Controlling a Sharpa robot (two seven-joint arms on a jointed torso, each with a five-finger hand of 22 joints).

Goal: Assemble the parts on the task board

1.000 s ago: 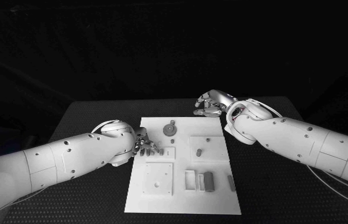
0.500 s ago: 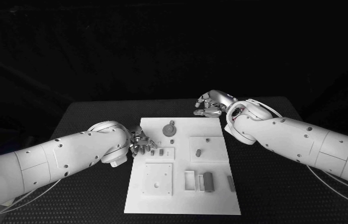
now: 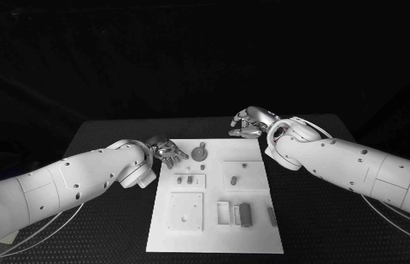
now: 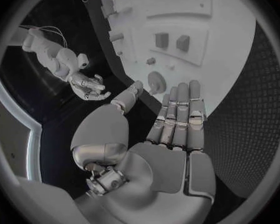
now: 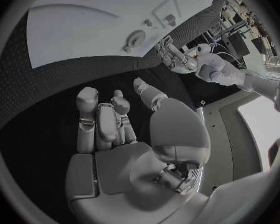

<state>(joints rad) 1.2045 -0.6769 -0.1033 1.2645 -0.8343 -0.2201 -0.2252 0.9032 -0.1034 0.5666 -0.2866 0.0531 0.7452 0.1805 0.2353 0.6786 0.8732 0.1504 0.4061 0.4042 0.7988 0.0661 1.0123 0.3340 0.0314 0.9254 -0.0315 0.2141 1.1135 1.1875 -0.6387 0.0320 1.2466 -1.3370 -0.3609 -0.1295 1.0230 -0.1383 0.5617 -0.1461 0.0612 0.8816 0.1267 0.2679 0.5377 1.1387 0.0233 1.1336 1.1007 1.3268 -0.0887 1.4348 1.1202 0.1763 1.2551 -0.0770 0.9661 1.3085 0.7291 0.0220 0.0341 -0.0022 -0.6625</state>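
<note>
The round part is seen lying at the far end of the task board. The left hand, fingers spread and empty, has been moved up beside it, suggesting a pickup; the right hand is kept curled, empty, over the desk.

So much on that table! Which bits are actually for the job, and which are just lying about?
For the job:
- white task board
- round grey disc on it
- dark upright blocks
- left hand, open, by the disc
- right hand, fingers curled, holding nothing

Just there:
- black table
- thin cables under the left arm
</note>
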